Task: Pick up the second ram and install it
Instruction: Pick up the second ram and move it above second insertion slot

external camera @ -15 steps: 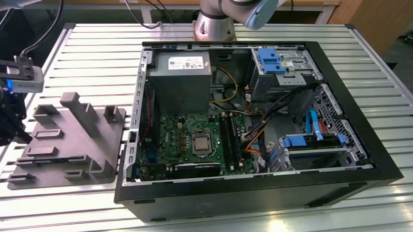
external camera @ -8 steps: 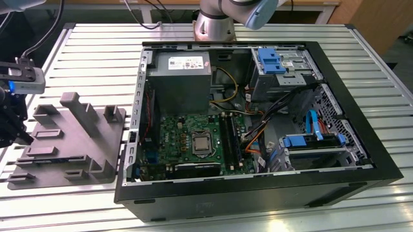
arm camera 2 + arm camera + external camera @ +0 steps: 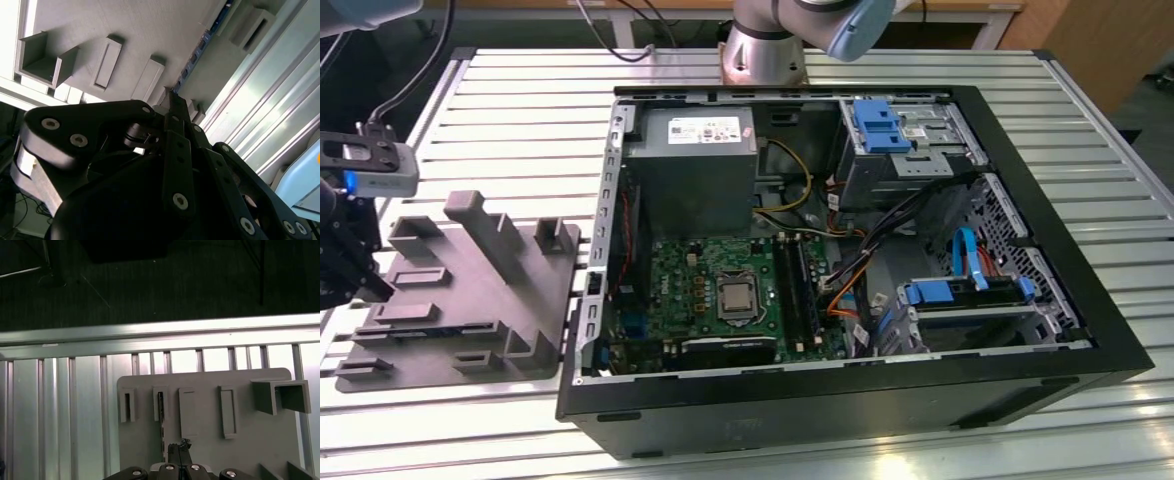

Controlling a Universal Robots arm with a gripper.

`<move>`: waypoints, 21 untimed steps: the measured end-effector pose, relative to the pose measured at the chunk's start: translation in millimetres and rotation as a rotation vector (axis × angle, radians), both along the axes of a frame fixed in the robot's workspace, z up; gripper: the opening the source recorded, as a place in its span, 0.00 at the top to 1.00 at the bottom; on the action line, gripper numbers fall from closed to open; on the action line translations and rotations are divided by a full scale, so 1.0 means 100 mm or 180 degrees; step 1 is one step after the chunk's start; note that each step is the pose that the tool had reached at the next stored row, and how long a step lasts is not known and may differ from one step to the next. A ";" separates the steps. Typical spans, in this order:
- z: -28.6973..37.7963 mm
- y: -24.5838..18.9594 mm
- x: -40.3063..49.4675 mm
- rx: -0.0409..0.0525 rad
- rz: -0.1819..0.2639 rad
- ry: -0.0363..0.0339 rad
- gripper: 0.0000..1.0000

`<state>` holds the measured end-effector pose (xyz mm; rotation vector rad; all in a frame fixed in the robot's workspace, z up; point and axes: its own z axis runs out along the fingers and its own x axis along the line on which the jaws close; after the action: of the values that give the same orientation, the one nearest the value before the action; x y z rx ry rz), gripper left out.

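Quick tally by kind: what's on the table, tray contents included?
Open PC case: 1
Grey tray: 1
Ram, standing in a tray slot: 1
Total: 3

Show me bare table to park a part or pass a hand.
Bare table slats lie behind the grey tray, up to the far edge, and before it at the near corner. A narrow strip runs past the open case on the exterior view's right. Crowded: the tray, with the gripper over it, and the case's inside.
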<state>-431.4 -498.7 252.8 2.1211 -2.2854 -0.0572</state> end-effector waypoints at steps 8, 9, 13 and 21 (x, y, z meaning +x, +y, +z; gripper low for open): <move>-0.039 -0.012 0.013 0.0000 0.0031 0.0000 0.89; -0.044 -0.014 0.015 0.0000 0.0035 0.0000 0.89; -0.065 -0.021 0.020 0.0000 0.0049 0.0000 0.89; -0.103 -0.037 0.034 0.0000 0.0078 0.0000 0.89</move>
<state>-428.0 -502.4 242.5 2.1487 -2.2588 -0.0568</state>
